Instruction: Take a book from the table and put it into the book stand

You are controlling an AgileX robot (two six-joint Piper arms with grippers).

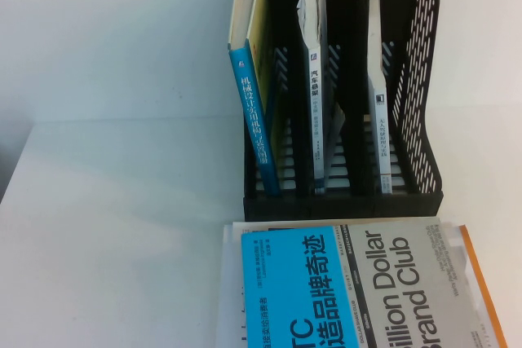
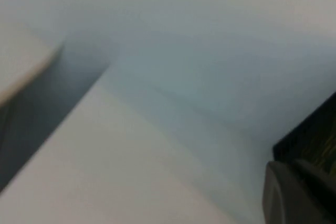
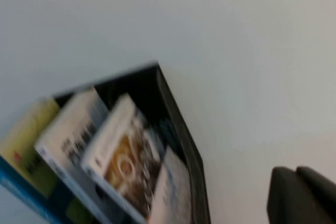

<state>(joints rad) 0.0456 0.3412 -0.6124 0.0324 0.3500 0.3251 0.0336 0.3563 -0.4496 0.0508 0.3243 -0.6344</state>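
The book [image 1: 351, 291], half bright blue and half grey with "Billion Dollar Brand Club", lies flat at the table's [image 1: 122, 226] front edge, just in front of the black book stand [image 1: 416, 79]. The stand's three slots each hold one upright book. Neither gripper shows in the high view. In the left wrist view my left gripper [image 2: 294, 167] is shut and empty over bare white table, with a black edge [image 2: 315, 135] beside it. In the right wrist view my right gripper [image 3: 295, 174] is shut and empty, apart from the stand [image 3: 178, 124].
An orange-edged book [image 1: 481, 283] and white pages [image 1: 228, 299] lie under the big book. In the stand lean a blue-spined book [image 1: 253, 120], a grey-white book [image 1: 316, 95] and a thin white book [image 1: 377, 103]. A white wall rises behind.
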